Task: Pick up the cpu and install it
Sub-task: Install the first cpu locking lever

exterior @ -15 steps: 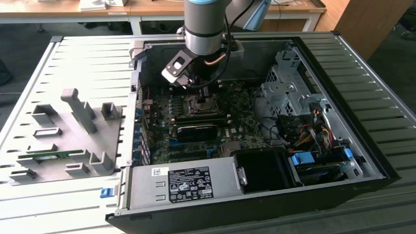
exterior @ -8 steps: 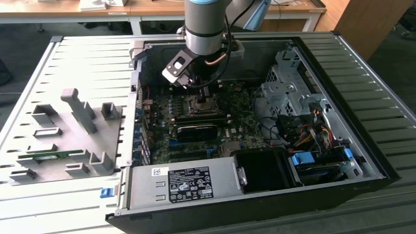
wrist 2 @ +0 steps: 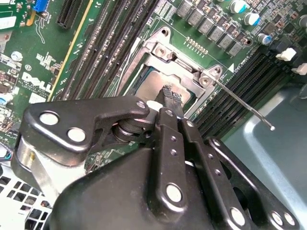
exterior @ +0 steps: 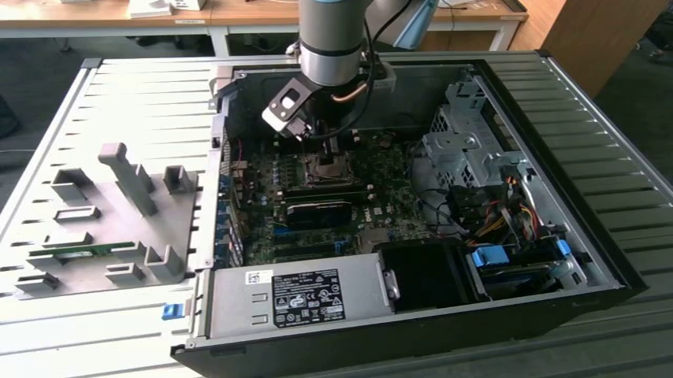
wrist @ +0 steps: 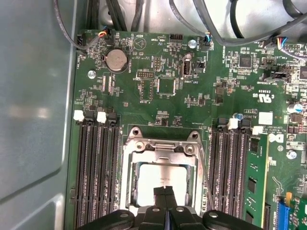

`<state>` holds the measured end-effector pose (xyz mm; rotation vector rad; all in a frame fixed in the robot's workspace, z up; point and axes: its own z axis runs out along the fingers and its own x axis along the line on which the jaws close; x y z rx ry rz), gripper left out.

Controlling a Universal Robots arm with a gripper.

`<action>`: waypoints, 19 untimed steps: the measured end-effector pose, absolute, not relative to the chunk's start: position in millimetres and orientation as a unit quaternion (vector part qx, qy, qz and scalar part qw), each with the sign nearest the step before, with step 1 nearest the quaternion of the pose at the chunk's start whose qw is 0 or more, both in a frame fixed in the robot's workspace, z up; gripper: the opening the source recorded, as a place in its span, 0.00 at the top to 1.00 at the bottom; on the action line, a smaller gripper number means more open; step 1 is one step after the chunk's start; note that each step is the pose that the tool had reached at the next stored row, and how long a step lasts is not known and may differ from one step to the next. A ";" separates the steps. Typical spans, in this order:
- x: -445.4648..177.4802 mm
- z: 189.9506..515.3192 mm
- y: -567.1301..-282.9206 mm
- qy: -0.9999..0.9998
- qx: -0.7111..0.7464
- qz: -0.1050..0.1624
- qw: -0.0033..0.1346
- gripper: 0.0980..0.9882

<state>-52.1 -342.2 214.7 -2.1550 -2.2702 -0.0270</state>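
Pincer [wrist: 164, 194] fingertips sit together directly over the cpu [wrist: 160, 179] in its socket [wrist: 163, 148]; gentle, level contact seems wisest.

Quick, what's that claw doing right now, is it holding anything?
Claw: shut, fingertips pressed together over the cpu in its socket; holding nothing visible.
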 end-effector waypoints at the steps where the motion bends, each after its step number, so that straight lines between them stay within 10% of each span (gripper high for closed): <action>1: -52.1 215.2 -342.2 -0.725 -0.688 -0.009 0.006 0.97; 19: -52.1 233.7 -342.2 -0.725 -0.688 -0.009 0.006 0.97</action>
